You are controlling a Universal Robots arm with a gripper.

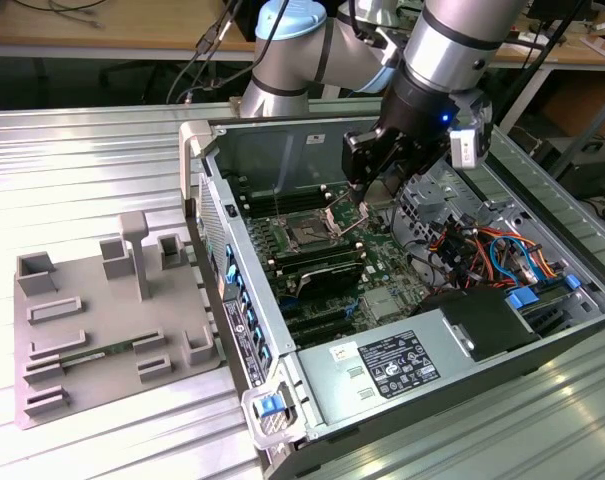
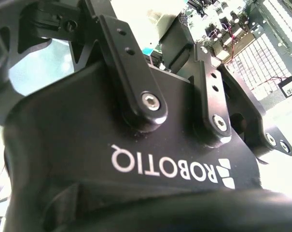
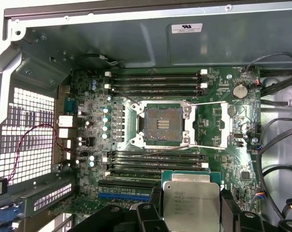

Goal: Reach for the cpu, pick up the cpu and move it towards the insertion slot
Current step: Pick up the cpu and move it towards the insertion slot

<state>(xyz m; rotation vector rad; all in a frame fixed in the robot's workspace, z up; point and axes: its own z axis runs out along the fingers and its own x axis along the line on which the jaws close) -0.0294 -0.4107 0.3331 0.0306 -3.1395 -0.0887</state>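
The cpu (image 3: 191, 205), a flat square chip with a silvery top, sits between the black fingers (image 3: 154, 205) of my gripper (image 3: 191, 195), which is shut on it. In the first wrist view the chip hangs above the green board, a short way from the insertion slot (image 3: 160, 123). That slot is a dark square socket in a silver frame, and its hinged bracket (image 3: 215, 125) is swung open beside it. In the exterior view my gripper (image 1: 367, 198) hovers inside the open computer case, just to the exterior view's right of the insertion slot (image 1: 310, 235).
Long black memory slots (image 3: 155, 79) run on both sides of the socket. Case walls (image 1: 272, 140) ring the board. Coloured cables (image 1: 482, 250) and a power supply (image 1: 402, 365) lie to the exterior view's right. A grey tray (image 1: 102, 320) with plastic frames rests outside the case, on the left.
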